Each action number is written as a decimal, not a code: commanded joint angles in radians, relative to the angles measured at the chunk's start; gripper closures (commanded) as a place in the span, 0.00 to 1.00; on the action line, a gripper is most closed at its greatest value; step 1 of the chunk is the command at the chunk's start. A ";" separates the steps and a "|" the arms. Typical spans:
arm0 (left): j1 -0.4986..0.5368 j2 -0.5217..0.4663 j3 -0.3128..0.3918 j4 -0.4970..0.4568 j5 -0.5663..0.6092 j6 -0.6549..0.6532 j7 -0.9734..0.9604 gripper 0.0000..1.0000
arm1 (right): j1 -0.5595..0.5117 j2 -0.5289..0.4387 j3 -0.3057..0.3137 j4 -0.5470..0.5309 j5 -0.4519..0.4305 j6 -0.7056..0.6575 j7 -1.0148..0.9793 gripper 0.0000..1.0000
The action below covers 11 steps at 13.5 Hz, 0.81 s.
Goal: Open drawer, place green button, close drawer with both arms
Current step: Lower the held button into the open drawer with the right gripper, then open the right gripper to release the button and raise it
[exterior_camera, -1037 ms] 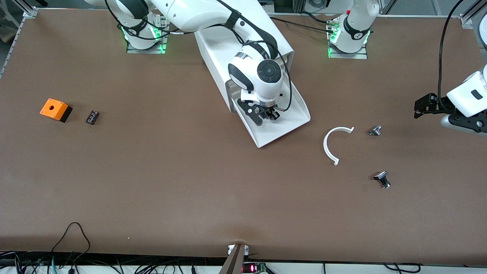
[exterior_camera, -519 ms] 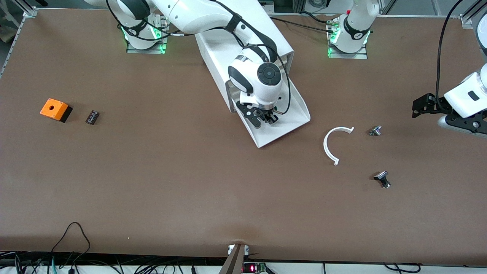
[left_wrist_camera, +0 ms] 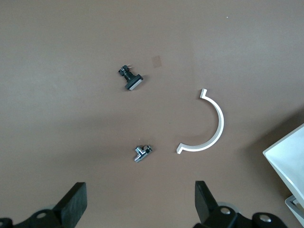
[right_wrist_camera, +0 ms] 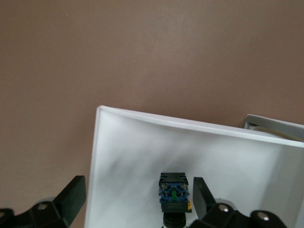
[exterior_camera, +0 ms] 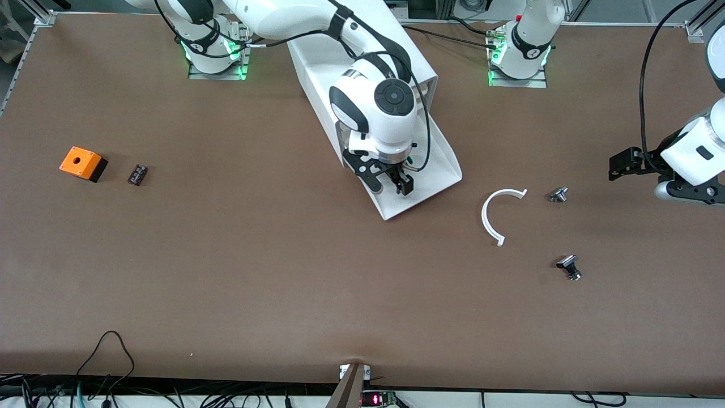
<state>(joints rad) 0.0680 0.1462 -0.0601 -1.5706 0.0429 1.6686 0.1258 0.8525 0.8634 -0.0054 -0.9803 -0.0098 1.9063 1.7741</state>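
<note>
Button (right_wrist_camera: 174, 192) is lying on the floor of the pulled-out drawer (exterior_camera: 439, 178), between the spread, empty fingers of the right gripper (exterior_camera: 391, 182) just above it. Left gripper (exterior_camera: 623, 164) is waiting with jaws apart over the table's left-arm end. Closing the drawer carelessly risks rolling the loose button or jamming the tray in the cabinet (exterior_camera: 323, 71).

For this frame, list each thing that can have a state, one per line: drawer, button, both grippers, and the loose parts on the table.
drawer: pulled open from the cabinet.
button: lying in the drawer, between the fingers, not gripped.
right gripper: open, over the drawer.
left gripper: open, empty, waiting above the table at its arm's end.
white curved piece: flat on the table.
two metal bits: on the table, untouched.
orange box: on the table.
</note>
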 commanded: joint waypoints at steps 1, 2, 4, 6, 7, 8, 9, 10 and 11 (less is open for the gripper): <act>-0.001 0.007 0.002 0.023 -0.017 -0.021 -0.014 0.00 | -0.036 -0.075 0.004 -0.003 -0.007 -0.029 0.015 0.00; -0.002 0.010 0.003 0.023 -0.015 -0.021 -0.012 0.00 | -0.052 -0.093 0.005 -0.003 -0.009 -0.029 0.016 0.00; -0.002 0.019 0.003 0.009 -0.014 -0.033 -0.006 0.00 | -0.070 -0.131 0.005 -0.004 -0.010 -0.030 0.016 0.00; 0.012 0.059 0.006 -0.032 -0.014 -0.036 -0.003 0.00 | -0.098 -0.168 0.007 -0.004 -0.009 -0.059 0.008 0.00; 0.012 0.062 0.006 -0.034 -0.014 -0.038 -0.002 0.00 | -0.121 -0.187 0.010 -0.006 -0.006 -0.067 0.005 0.00; 0.010 0.068 0.006 -0.034 -0.012 -0.039 0.000 0.00 | -0.137 -0.193 0.012 -0.008 -0.004 -0.070 0.004 0.00; 0.006 0.079 0.006 -0.034 -0.012 -0.041 0.009 0.00 | -0.153 -0.202 0.012 -0.009 -0.003 -0.076 -0.004 0.00; 0.004 0.094 0.006 -0.034 -0.014 -0.058 0.017 0.00 | -0.174 -0.213 0.013 -0.009 -0.002 -0.095 -0.034 0.00; 0.001 0.107 0.000 -0.032 -0.024 -0.061 0.012 0.00 | -0.187 -0.221 0.013 -0.009 -0.001 -0.113 -0.065 0.00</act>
<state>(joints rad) 0.0741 0.2409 -0.0559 -1.6080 0.0404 1.6302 0.1253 0.6969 0.6710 -0.0092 -0.9759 -0.0097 1.8289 1.7500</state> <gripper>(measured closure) 0.000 0.000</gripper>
